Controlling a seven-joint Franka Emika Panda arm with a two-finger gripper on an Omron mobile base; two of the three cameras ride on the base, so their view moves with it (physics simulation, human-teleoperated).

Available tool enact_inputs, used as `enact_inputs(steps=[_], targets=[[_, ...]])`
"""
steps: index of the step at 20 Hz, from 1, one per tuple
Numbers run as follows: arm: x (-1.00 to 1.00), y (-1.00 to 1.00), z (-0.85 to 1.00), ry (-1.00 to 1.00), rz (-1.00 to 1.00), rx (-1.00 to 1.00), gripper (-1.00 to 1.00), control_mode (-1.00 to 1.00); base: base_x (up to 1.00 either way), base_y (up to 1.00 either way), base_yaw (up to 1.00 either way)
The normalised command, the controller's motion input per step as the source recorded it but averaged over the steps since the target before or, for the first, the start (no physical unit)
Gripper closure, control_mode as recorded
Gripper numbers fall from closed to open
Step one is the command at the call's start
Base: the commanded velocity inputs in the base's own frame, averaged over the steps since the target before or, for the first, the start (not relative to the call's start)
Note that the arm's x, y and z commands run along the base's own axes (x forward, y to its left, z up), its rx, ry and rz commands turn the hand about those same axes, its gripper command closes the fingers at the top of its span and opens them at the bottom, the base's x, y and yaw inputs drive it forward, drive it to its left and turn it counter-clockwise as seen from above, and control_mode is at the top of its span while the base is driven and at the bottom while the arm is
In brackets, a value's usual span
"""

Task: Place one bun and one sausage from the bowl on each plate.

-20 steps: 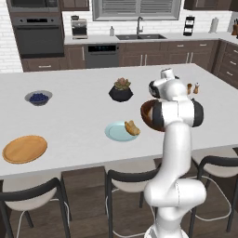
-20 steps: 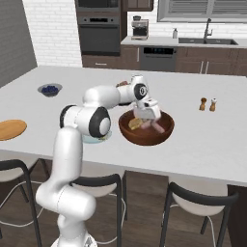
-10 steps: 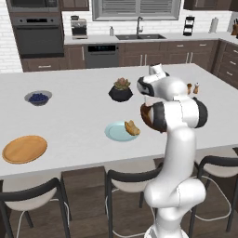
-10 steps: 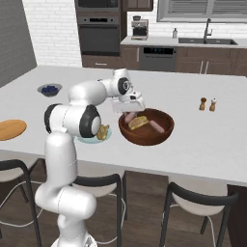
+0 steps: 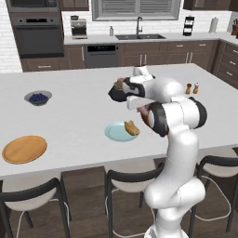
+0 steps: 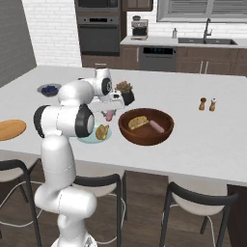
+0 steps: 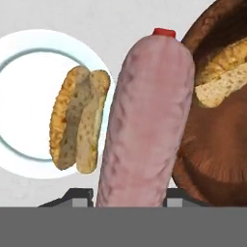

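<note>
Your hand [image 6: 110, 115] pinches a sausage [image 7: 144, 125] (seemingly by one end); release short and it misses the plate [image 7: 29, 96].

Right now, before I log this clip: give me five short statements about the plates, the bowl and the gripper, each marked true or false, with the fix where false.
1. The gripper holds a sausage. True.
2. The pale blue plate already has a bun on it. True.
3. The orange plate holds a bun and a sausage. False: nothing lies on it.
4. The wooden bowl is empty. False: a bun and a sausage lie inside.
5. The held sausage lies flat on the blue plate. False: it hangs in the gripper, above the counter between plate and bowl.
</note>
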Motion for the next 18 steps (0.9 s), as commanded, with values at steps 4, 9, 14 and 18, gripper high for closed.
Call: enact_inputs(steps=[4, 9, 14, 18], targets=[[0.0, 0.99, 0.0, 0.01, 0.46, 0.07, 1.0, -1.0, 0.0, 0.0, 0.0], [-0.25, 0.82, -0.15, 0.01, 0.38, 0.04, 1.0, -1.0, 0.0, 0.0, 0.0], [-0.45, 0.21, -0.48, 0.0, 0.1, 0.01, 1.0, -1.0, 0.0, 0.0, 0.0], [-0.02, 0.15, -0.15, 0.0, -0.1, 0.03, 1.0, -1.0, 0.0, 0.0, 0.0]])
